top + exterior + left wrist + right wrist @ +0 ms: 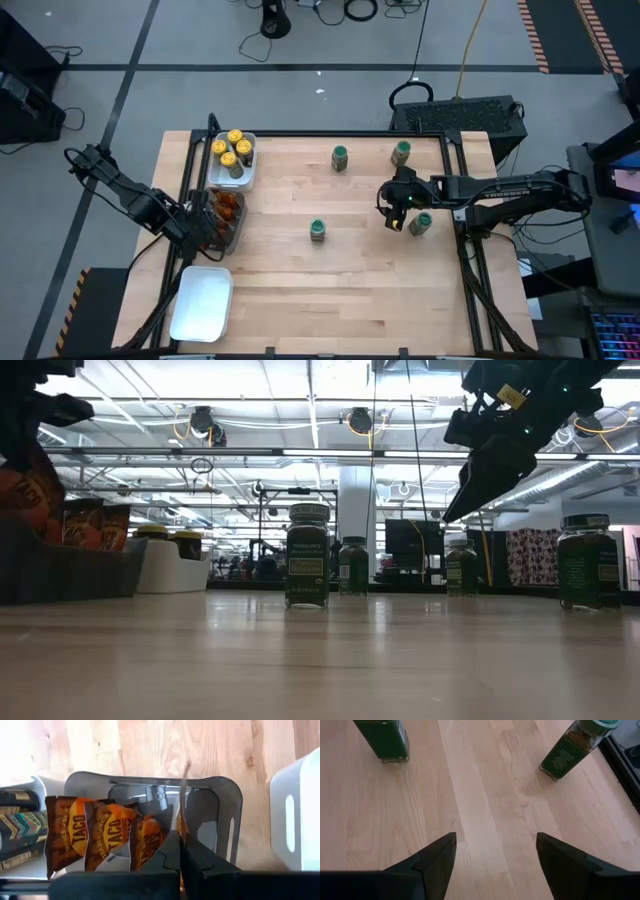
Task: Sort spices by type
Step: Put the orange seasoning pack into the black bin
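Four small square-sided glass jars with green lids stand loose on the pale wooden surface [300,290]: one near the middle [318,230], one toward the far edge [340,157], one at the far right [401,153], and one by the right edge [420,223]. The yellow-lidded jars [232,150] already sit together in a white rectangular tray [250,172] at the far left, and the orange-brown "Taco" packets [107,837] stand in a row in the dark grey rectangular tray [227,805] just beside it. A second white tray [203,303] lies nearer the front left, with nothing visible in it.

So two kinds look sorted and the green-lidded jars are the step in hand. The right tool [394,215] hangs above the surface with its jaws spread wide and nothing between them, just beside the jar by the right edge; the right wrist view shows bare wood between its fingers [432,860], with two jars standing farther off.

The left tool [181,857] is over the grey tray with its jaws shut. A thin orange edge seems to rise from between them, possibly a last packet still pinched, though the view is too tight to be sure.

Next, as I judge it, the right tool needs to line up over the nearest green-lidded jar, come down so a finger passes on each side, and close squarely on the body below the lid. The jar is tall and narrow, so an off-centre approach could tip it.
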### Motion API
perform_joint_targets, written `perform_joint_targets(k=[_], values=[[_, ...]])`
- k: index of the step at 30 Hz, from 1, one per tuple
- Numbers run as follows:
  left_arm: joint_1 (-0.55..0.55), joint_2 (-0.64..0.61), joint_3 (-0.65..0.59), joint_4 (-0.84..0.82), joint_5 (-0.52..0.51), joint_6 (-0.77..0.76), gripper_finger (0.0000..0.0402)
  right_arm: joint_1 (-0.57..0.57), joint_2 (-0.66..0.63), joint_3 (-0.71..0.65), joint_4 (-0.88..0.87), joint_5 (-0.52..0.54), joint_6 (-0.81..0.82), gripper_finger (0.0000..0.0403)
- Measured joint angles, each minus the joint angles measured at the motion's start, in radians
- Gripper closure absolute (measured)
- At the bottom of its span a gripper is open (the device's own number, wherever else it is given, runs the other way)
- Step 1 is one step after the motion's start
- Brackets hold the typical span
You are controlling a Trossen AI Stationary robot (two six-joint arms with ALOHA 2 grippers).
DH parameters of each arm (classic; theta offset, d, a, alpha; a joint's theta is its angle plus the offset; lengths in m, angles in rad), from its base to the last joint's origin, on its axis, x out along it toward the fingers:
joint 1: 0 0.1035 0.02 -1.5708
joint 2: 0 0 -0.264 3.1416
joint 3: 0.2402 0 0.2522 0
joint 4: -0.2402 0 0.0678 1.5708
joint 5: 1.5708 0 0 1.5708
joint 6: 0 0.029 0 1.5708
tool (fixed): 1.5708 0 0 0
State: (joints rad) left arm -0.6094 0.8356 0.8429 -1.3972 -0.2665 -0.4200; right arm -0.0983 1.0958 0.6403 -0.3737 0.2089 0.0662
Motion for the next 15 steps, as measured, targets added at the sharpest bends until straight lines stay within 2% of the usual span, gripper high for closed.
perform_joint_targets(k=[15], values=[[0.0, 0.0, 0.0, -0.004, 0.013, 0.019, 0.0399, 0.0, 0.0, 0.0, 0.003, 0.0, 0.0, 0.0145]])
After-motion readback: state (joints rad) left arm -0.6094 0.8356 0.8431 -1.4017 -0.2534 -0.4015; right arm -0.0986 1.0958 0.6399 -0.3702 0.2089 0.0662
